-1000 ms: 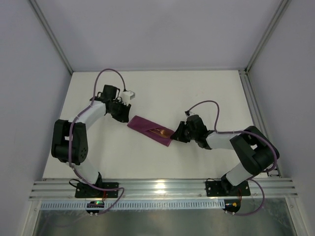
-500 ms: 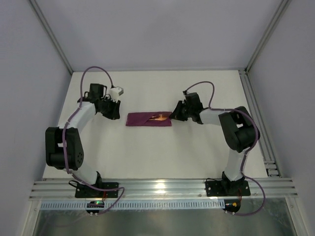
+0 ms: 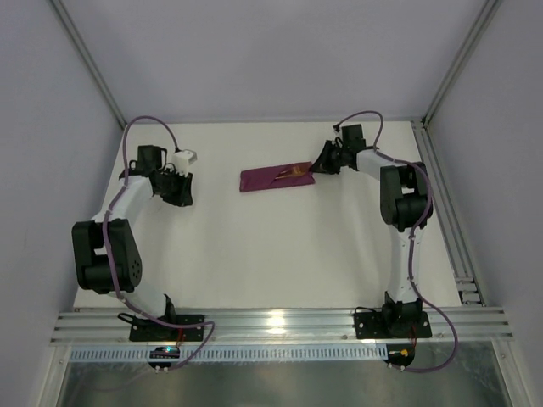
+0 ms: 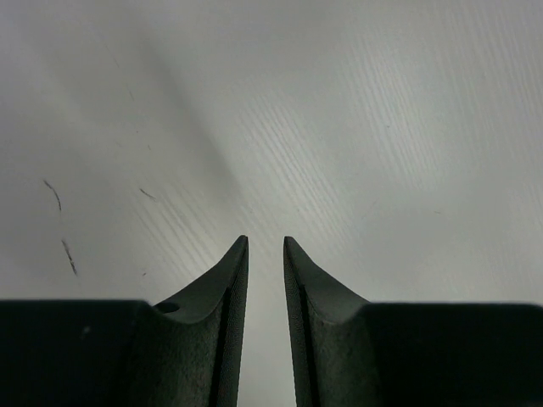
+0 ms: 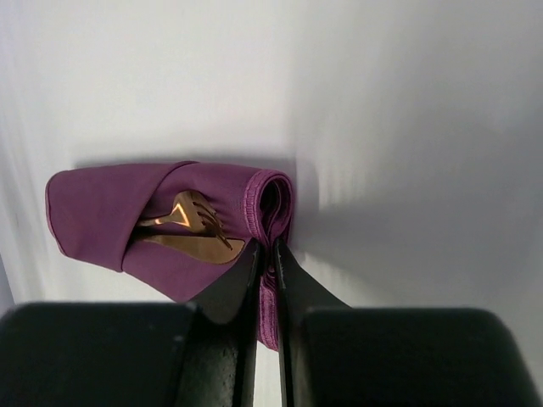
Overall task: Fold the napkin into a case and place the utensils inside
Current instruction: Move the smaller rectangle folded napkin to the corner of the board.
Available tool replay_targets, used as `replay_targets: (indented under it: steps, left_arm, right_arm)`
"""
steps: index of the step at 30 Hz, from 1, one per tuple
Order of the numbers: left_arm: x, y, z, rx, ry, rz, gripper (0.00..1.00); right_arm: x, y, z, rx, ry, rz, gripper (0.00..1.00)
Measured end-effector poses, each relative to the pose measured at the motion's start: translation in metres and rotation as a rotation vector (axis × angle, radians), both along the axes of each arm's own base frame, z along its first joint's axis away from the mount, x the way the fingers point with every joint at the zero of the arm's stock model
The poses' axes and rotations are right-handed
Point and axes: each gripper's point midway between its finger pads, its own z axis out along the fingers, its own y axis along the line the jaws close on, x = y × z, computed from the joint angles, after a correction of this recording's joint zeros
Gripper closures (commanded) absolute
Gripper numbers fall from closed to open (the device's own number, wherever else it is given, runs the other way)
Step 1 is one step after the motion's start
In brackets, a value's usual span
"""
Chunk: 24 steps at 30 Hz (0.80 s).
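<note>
The napkin (image 3: 270,179) is folded into a narrow plum-purple case lying toward the back of the table. The utensils (image 3: 291,173) lie inside it, short of its right end. In the right wrist view, the fork (image 5: 193,212) and the knife (image 5: 191,247) tips show in the pocket of the case (image 5: 93,212). My right gripper (image 3: 316,167) (image 5: 265,245) is shut on the case's rolled end. Far to the left, my left gripper (image 3: 179,192) (image 4: 265,242) hangs over bare table, its jaws a narrow gap apart with nothing between them.
A white tabletop (image 3: 271,254) is framed by grey walls. A metal rail (image 3: 441,203) runs along the right side and another (image 3: 280,322) along the near edge by the arm bases.
The right gripper has pulled the case from the table's middle toward the back right, turning it. The left arm has drawn away to the left.
</note>
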Motion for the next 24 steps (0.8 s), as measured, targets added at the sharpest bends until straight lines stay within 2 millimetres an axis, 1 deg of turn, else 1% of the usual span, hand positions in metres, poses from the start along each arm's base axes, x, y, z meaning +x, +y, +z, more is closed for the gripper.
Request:
replay_targets:
  steps: [5,12,15,17,18,19,20,21,22,23,24]
  left_arm:
    - [-0.001,0.007,-0.001,0.001,0.005,0.017,0.75]
    - [-0.003,0.008,0.0,0.003,0.013,0.016,0.75]
    - [-0.002,0.008,0.0,0.003,0.013,0.017,0.75]
    - [-0.002,0.009,0.0,0.003,0.014,0.019,0.75]
    - [-0.003,0.009,0.0,0.003,0.015,0.02,0.75]
    - [-0.003,0.01,0.0,0.004,0.017,0.021,0.75]
    - [-0.003,0.01,0.0,0.005,0.019,0.023,0.75]
    - [-0.004,0.011,0.0,0.007,0.022,0.024,0.75]
    - [-0.005,0.011,0.0,0.009,0.025,0.023,0.75]
    - [-0.005,0.012,-0.001,0.012,0.027,0.021,0.75]
    - [-0.006,0.012,-0.001,0.014,0.028,0.018,0.75]
  right_arm:
    - [0.013,-0.054,0.001,-0.018,0.028,-0.056,0.96]
    - [0.042,-0.151,0.004,-0.062,0.029,-0.159,0.96]
    - [0.051,-0.18,0.005,-0.078,0.025,-0.179,0.95]
    - [0.057,-0.191,0.005,-0.086,0.021,-0.186,0.88]
    - [0.06,-0.195,0.005,-0.087,0.023,-0.189,0.81]
    - [0.062,-0.197,0.004,-0.087,0.024,-0.189,0.6]
    - [0.064,-0.198,0.004,-0.088,0.026,-0.19,0.45]
    - [0.065,-0.2,0.002,-0.094,0.029,-0.189,0.33]
    - [0.065,-0.199,0.005,-0.083,0.022,-0.177,0.16]
    - [0.066,-0.199,0.009,-0.086,0.015,-0.177,0.01]
    - [0.068,-0.199,0.016,-0.096,-0.002,-0.172,0.01]
